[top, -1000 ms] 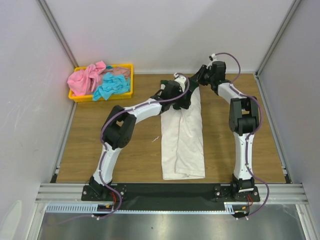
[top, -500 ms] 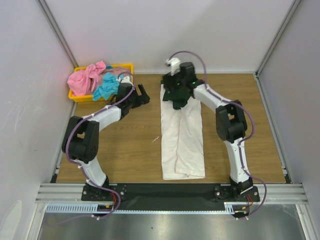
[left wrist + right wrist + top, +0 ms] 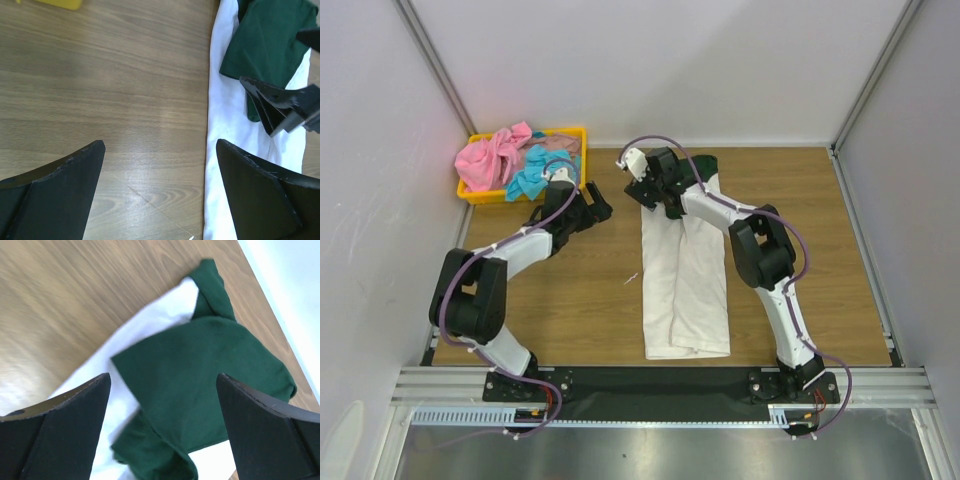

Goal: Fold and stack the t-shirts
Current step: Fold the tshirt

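Note:
The white t-shirt (image 3: pixel 685 290) lies folded into a long strip down the middle of the table, with its dark green sleeves (image 3: pixel 200 365) folded onto its far end. My right gripper (image 3: pixel 655 195) hovers just above those sleeves, jaws wide open and holding nothing. My left gripper (image 3: pixel 595 205) is open over bare wood, left of the shirt's white edge (image 3: pixel 225 115). A pink t-shirt (image 3: pixel 490 155) and a turquoise t-shirt (image 3: pixel 540 175) sit crumpled in the tray.
The yellow tray (image 3: pixel 575 135) stands at the back left corner beside the left wall. A tiny white scrap (image 3: pixel 632 278) lies on the wood left of the shirt. Grey walls close in the table on three sides.
My left arm swung left off the shirt's far end onto bare wood. My right gripper moved left across the sleeves and opened wide.

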Action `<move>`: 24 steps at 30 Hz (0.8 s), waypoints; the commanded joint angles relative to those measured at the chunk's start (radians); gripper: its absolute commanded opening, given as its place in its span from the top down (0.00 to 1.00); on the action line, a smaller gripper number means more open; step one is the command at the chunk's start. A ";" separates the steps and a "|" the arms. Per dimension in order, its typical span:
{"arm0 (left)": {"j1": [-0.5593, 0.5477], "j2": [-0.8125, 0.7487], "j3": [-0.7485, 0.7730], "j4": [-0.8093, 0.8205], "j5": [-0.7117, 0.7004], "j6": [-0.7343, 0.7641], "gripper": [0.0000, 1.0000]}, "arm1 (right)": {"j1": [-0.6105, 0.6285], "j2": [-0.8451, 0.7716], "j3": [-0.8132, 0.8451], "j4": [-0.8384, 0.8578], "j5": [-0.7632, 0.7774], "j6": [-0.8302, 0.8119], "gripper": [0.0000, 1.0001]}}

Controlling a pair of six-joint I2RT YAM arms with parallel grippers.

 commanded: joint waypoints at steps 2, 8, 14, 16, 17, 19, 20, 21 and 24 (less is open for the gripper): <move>0.024 -0.063 -0.025 0.060 0.017 -0.014 0.00 | 0.001 0.050 0.050 -0.048 0.038 -0.044 0.10; 0.044 -0.059 -0.033 0.069 0.030 -0.014 0.00 | 0.001 0.065 0.076 -0.076 -0.001 -0.024 0.18; 0.055 -0.059 -0.044 0.075 0.036 -0.015 0.00 | 0.001 0.108 0.096 -0.067 0.060 -0.056 0.19; 0.061 -0.057 -0.045 0.080 0.042 -0.017 0.00 | 0.001 0.116 0.103 -0.059 0.073 -0.051 0.25; 0.062 -0.057 -0.045 0.080 0.044 -0.018 0.00 | -0.001 0.119 0.103 -0.053 0.079 -0.050 0.28; 0.067 -0.056 -0.045 0.080 0.050 -0.018 0.00 | -0.004 0.125 0.104 -0.044 0.085 -0.045 0.34; 0.069 -0.054 -0.045 0.081 0.051 -0.018 0.00 | -0.005 0.127 0.107 -0.044 0.090 -0.045 0.40; 0.070 -0.053 -0.045 0.083 0.054 -0.018 0.00 | -0.005 0.133 0.113 -0.045 0.093 -0.044 0.42; 0.075 -0.053 -0.042 0.084 0.060 -0.021 0.01 | -0.018 0.131 0.122 -0.050 0.090 -0.024 0.55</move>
